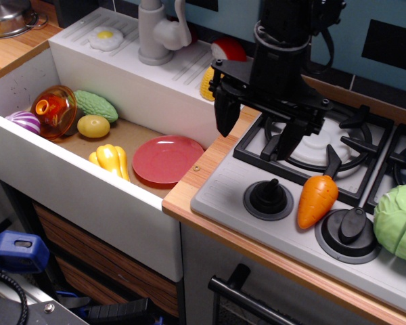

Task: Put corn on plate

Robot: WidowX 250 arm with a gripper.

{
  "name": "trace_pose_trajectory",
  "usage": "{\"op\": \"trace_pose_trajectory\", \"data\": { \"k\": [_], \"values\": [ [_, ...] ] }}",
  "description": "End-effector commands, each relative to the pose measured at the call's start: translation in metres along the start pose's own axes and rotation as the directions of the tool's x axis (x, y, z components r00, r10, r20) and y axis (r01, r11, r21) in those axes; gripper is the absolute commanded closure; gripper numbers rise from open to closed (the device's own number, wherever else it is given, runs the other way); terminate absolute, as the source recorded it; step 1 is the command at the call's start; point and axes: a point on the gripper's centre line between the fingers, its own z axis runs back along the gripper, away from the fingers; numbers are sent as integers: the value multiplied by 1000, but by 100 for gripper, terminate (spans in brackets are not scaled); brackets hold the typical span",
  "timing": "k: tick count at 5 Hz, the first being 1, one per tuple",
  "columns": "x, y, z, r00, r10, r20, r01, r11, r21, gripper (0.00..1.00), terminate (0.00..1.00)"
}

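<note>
Nearest to us, the carrot (pixel 317 200) lies on the stove top (pixel 223 196) between two black knobs, with a green cabbage (pixel 400 222) at the right edge. Behind them we see the gripper (pixel 256 132) hanging above the counter edge and the burner grate (pixel 325 152), its two dark fingers spread apart and holding nothing. Beyond it, partly hidden by the arm, the corn (pixel 207 82) rests on the ledge behind the sink, just beside a red-and-white object (pixel 230 49); only its bumpy yellow side shows. The plate (pixel 168 159) lies flat and bare on the sink floor, near the right wall. We judge the step in hand to be the reach: the open fingers should travel back to the ledge, straddle the cob across its narrow width, and close before any lift, keeping clear of the faucet (pixel 155 30). The sink (pixel 88 186) also holds a lobed yellow squash (pixel 111 160) just beside the plate, a round yellow ball (pixel 93 126), a green cucumber-like piece (pixel 97 105), a purple striped item (pixel 26 122), and an orange transparent bowl (pixel 56 110) tipped on its side with something orange inside. A fried egg (pixel 105 37) sits on the far drainboard.
</note>
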Motion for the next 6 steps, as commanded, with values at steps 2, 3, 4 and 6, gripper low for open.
{"op": "trace_pose_trajectory", "data": {
  "k": [2,3,4,6],
  "values": [
    [12,5,-2,1000,-17,24,16,999,32,0,0],
    [33,25,-1,998,-51,44,50,998,37,0,0],
    [52,52,-10,994,-84,68,80,995,66,0,0],
    [101,109,-22,986,-139,95,131,988,84,0,0]
  ]
}}
